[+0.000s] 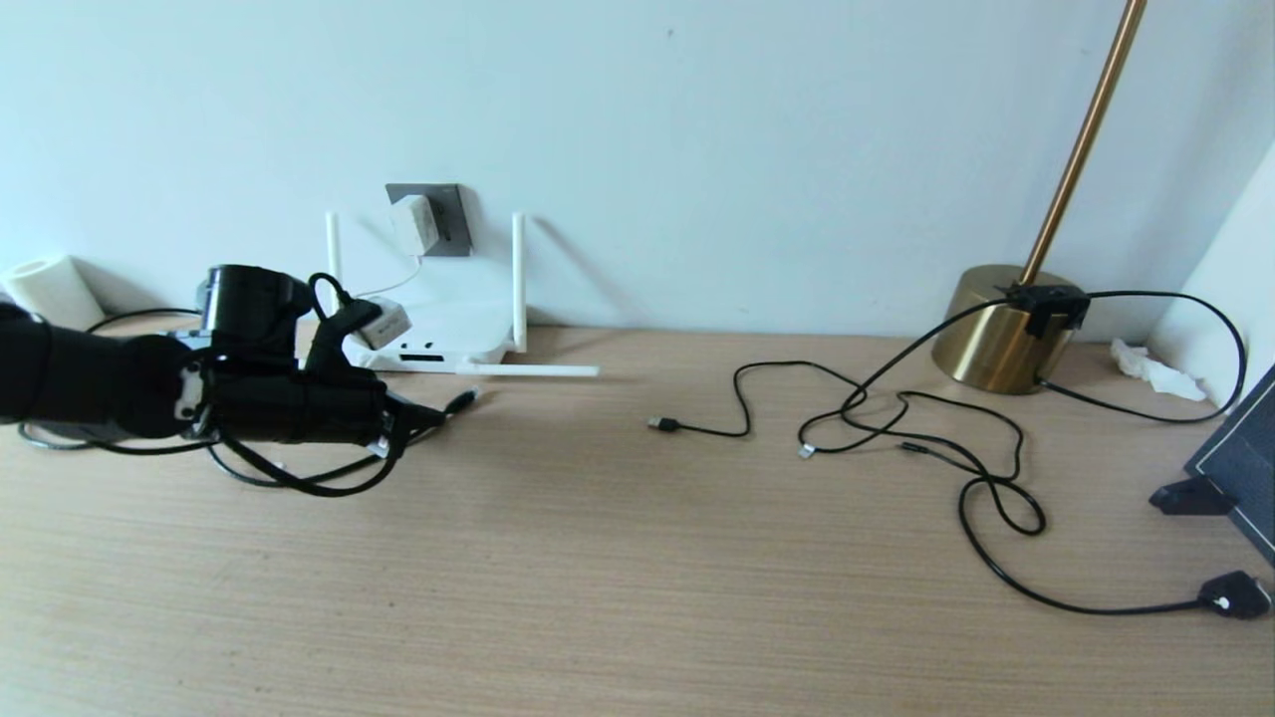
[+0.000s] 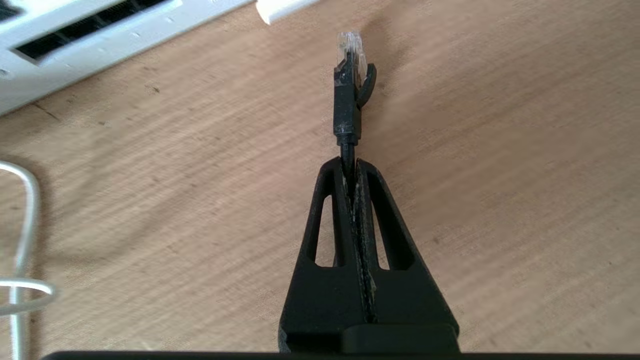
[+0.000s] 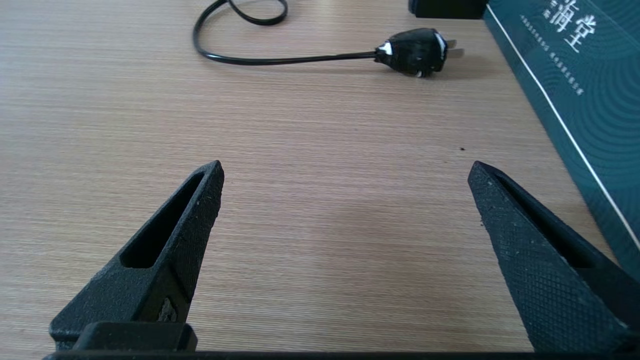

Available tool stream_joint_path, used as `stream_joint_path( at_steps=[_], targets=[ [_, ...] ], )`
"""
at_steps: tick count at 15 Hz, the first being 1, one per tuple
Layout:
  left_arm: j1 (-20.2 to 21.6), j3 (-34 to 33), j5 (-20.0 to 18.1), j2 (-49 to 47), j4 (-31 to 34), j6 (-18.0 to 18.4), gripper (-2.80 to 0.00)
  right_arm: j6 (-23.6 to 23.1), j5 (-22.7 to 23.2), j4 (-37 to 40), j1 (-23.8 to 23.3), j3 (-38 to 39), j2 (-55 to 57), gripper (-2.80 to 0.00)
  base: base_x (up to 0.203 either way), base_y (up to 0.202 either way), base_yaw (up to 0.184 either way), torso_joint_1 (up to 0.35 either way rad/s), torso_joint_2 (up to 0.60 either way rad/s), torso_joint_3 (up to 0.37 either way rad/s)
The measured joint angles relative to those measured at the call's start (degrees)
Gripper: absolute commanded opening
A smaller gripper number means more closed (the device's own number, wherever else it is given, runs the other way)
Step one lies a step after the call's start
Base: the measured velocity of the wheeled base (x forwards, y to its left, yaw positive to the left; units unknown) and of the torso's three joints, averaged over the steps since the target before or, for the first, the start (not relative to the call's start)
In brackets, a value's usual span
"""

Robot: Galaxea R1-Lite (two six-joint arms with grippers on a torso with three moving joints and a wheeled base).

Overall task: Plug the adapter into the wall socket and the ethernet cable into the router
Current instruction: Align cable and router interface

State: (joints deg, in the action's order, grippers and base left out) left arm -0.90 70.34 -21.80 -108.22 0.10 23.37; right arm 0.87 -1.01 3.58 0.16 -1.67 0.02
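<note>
Two grippers, left fingers [image 2: 345, 172] clamp ethernet cable [image 2: 347, 100], right fingers [image 3: 200, 200] spread (empty)

adapter [image 1: 413, 225] in wall socket [image 1: 445, 214], router [image 1: 438, 339] below

On your wooden table [image 1: 618, 597] a brass lamp base [image 1: 996, 334] stands at the far right, loose black cables [image 1: 926, 438] sprawled before it, one ending in a black mains plug [image 1: 1235, 595]; a white paper roll [image 1: 50, 289] lies far left, crumpled tissue [image 1: 1150, 368] right
</note>
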Motion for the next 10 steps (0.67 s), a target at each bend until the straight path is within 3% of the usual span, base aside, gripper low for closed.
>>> stream_joint_path(
  at_steps=[5,7,10],
  targets=[
    [0.4,-0.5,-5.9,1.7,1.9,-1.1,-2.8,0.0,0.0,0.0,0.0,0.0,0.0,0.0,0.0,0.0,0.0,0.0,0.0,0.0],
    [0.7,-0.8,-11.9,5.3,6.0,-3.6,-2.8,0.4,0.0,0.0,0.0,0.0,0.0,0.0,0.0,0.0,0.0,0.0,0.0,0.0],
    [0.9,-0.6,-23.8,13.1,18.7,-8.6,-2.8,-0.6,0.0,-0.1,0.0,0.2,0.0,0.0,0.0,0.0,0.0,0.0,0.0,0.0]
  ],
)
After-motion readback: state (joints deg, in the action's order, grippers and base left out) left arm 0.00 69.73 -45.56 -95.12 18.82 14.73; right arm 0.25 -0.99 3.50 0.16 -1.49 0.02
